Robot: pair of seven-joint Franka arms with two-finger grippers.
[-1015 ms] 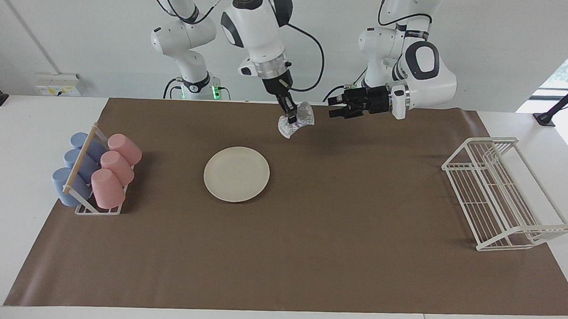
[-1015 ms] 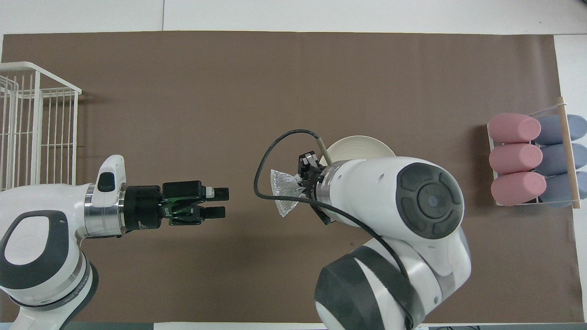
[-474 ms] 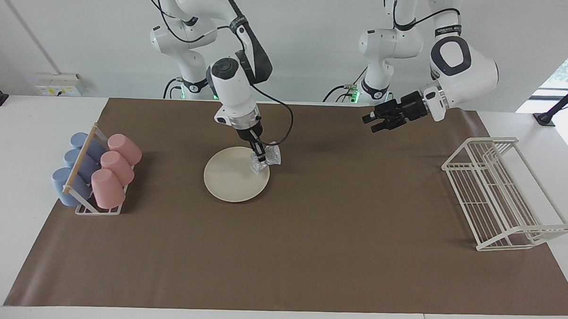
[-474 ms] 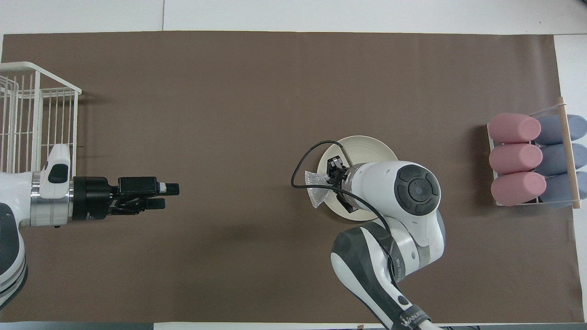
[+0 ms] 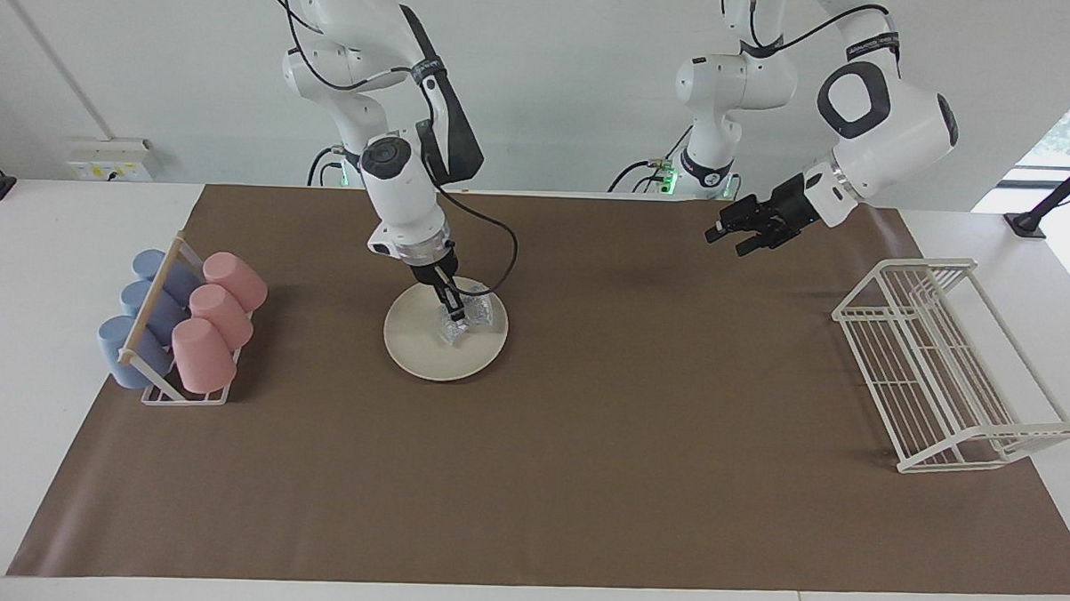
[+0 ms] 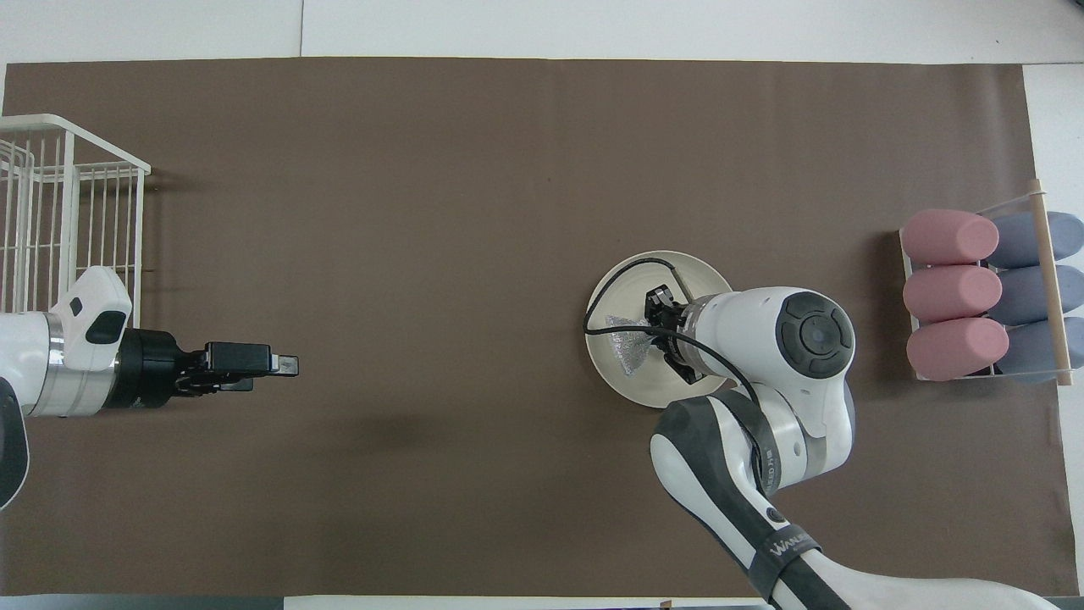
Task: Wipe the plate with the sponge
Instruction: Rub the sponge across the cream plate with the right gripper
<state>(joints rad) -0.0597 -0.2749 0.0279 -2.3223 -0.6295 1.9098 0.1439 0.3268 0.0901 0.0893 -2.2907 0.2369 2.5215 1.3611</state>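
About midway between the desk's robot-side and far edges I see the left gripper (image 5: 735, 240) hanging over bare brown mat (image 5: 582, 480), fingers spread, toward the white wire rack (image 5: 942, 368) at the left arm's end. Mid-desk, my right gripper (image 5: 453, 315) pinches the silvery sponge (image 5: 460, 323), which rests on the cream plate (image 5: 426, 354). The cup rack (image 5: 183, 324) stands at the right arm's end. The mat's half farthest from the robots lies open. A second ago the sponge hung over the mat beside the plate; the left gripper has since retreated rackward.
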